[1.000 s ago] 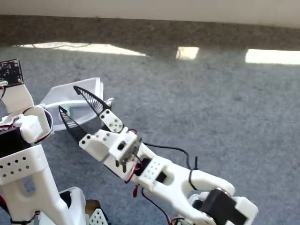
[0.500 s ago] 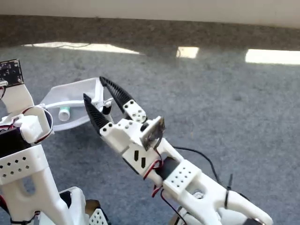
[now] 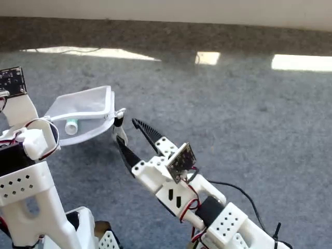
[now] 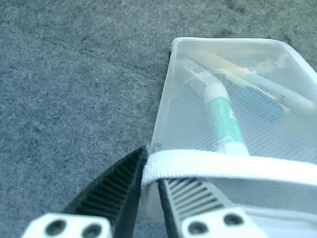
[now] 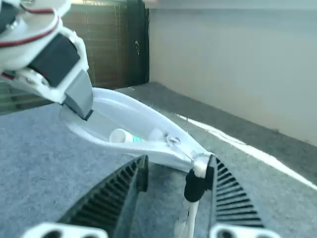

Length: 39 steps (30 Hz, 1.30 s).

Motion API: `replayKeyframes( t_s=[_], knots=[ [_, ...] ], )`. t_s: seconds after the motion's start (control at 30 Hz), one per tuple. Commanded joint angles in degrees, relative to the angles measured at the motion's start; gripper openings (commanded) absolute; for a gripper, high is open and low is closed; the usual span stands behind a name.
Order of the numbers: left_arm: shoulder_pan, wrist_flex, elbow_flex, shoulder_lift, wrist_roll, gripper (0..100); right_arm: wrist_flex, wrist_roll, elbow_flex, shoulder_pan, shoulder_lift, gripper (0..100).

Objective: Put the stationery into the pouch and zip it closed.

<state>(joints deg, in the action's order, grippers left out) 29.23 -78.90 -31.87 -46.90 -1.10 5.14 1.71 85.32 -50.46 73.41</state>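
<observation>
My left pincer [image 4: 151, 168] is clamped on the white edge band of the pouch [image 4: 237, 124], with a black finger on each side of the fabric. The rest of the mesh pouch stretches away from its tips over the grey carpet [image 4: 74, 74]. Just past the clamped band, inside the pouch, I see a green-and-white pen [image 4: 225, 121] lying lengthwise, with other stationery beside it that I can't make out.

My right pincer [image 3: 125, 129] is partly open, gripping nothing, and points at the pouch's far end, opposite the end my left pincer holds. The zipper pull [image 5: 195, 181], a black bead on a white cord, hangs just ahead of its fingertips. From the right wrist, the pouch's mouth looks open just beyond the fingertips, with the pen's cap showing inside.
</observation>
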Motion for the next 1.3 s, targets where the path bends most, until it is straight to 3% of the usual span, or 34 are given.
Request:
replayKeyframes(
  t_s=[0.0,0.23,0.5,0.7,1.27],
  knots=[
    [-0.8,1.3,-0.2,0.8,-0.2,0,-3.0,-0.5,-0.2,0.4,2.2,17.3],
    [-0.8,1.1,-0.1,0.7,-0.2,0,5.3,-1.9,-0.5,0.6,-10.9,17.3],
    [-0.8,1.0,-0.2,0.7,-0.2,0,13.4,-8.4,-13.2,2.9,-34.8,17.3],
    [-0.8,1.0,-0.2,0.7,-0.2,0,20.4,-8.6,-19.8,3.1,-47.8,17.3],
    [-0.8,1.1,-0.3,0.7,-0.1,0,24.4,-8.5,-23.2,5.5,-54.5,10.9]
  ],
)
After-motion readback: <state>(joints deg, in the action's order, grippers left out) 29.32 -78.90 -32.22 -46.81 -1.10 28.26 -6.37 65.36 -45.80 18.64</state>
